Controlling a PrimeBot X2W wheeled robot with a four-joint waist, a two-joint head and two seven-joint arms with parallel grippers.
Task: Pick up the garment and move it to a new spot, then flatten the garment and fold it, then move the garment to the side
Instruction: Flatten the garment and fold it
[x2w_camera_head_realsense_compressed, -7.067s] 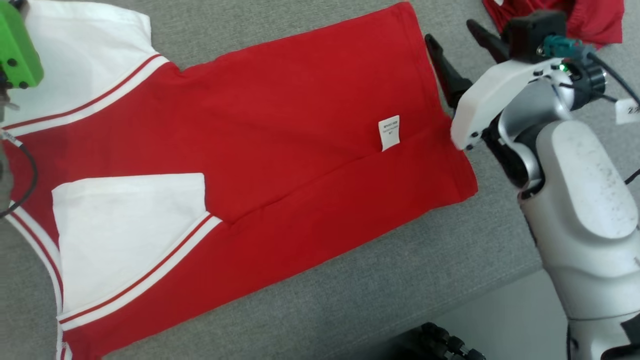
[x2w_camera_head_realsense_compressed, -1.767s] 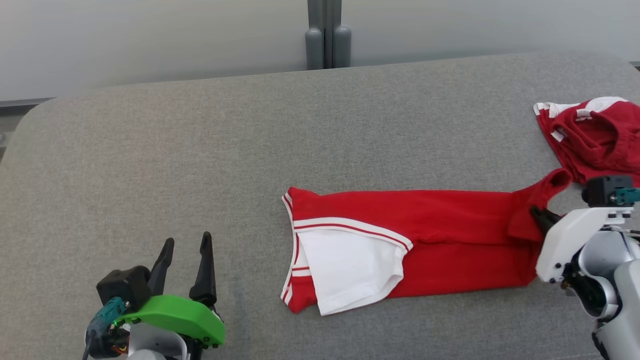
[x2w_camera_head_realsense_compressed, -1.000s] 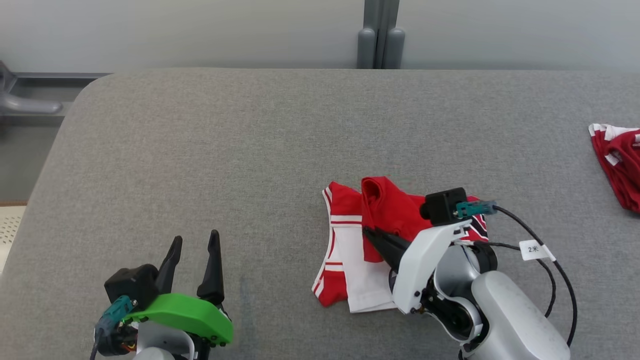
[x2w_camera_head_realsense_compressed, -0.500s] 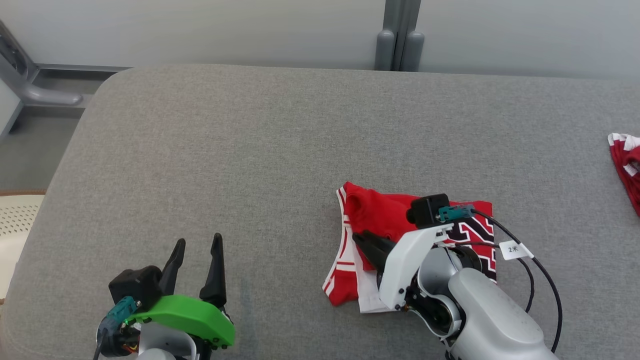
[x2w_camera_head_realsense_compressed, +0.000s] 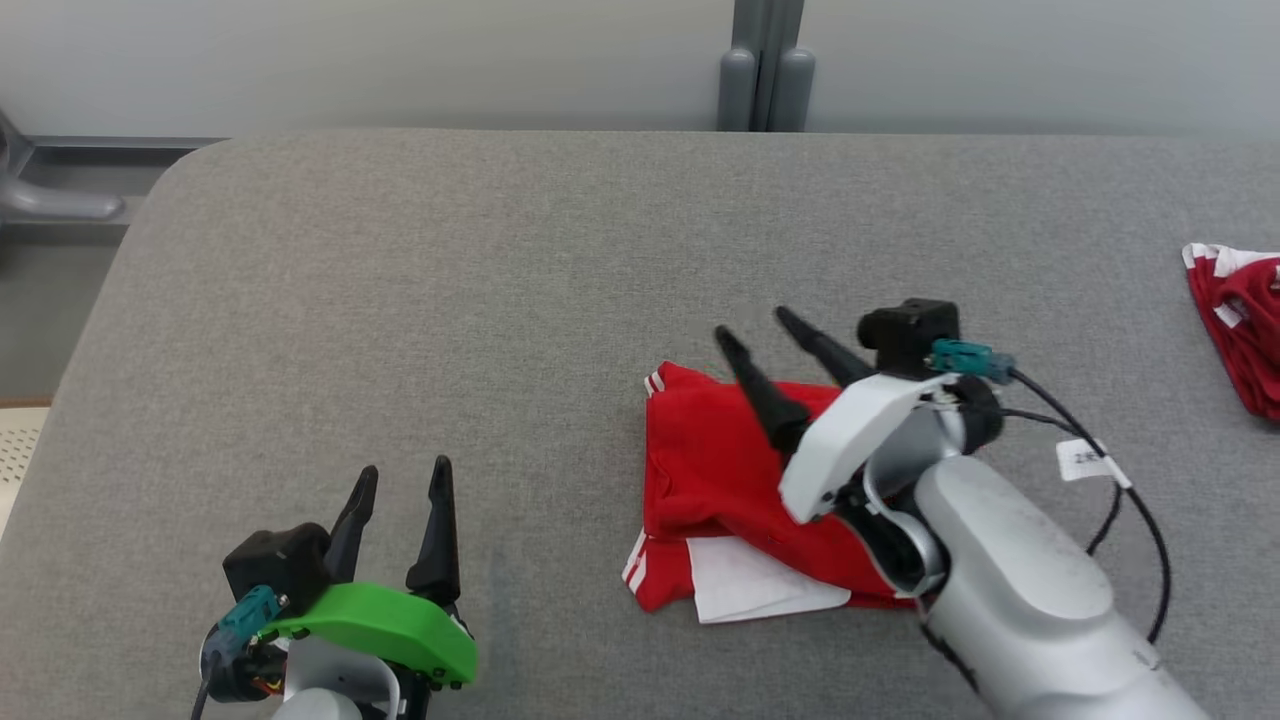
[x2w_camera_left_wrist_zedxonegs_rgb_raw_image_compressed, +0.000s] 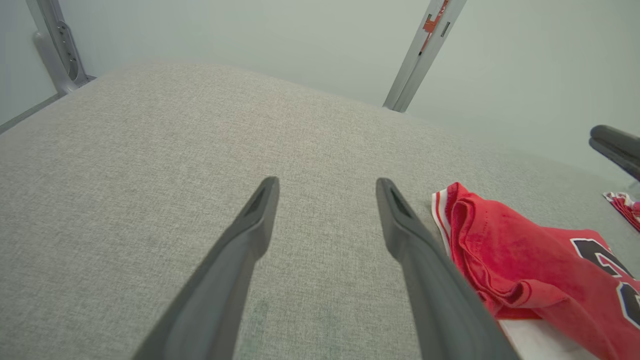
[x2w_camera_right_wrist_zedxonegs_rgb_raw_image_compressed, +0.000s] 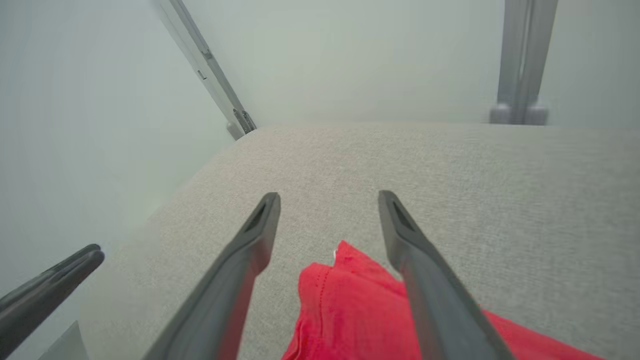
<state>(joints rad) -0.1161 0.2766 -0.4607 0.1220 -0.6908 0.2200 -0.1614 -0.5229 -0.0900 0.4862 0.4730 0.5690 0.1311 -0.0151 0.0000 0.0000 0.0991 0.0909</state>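
both tools gape, empty: left tool (x2w_camera_head_realsense_compressed: 404, 467) idle, right tool (x2w_camera_head_realsense_compressed: 752, 323) above the folded garment (x2w_camera_head_realsense_compressed: 710, 470) on the tabletop (x2w_camera_head_realsense_compressed: 450, 280). folding looks done; next, pinch all layers and slide it aside.

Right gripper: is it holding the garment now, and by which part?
Nothing is held: the right gripper is open above the folded garment, fingers off the cloth; the left gripper is empty too.

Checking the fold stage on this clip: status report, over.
Left gripper open, idle. Right gripper open over the folded garment, holding nothing. Second red garment far right, not in the way.
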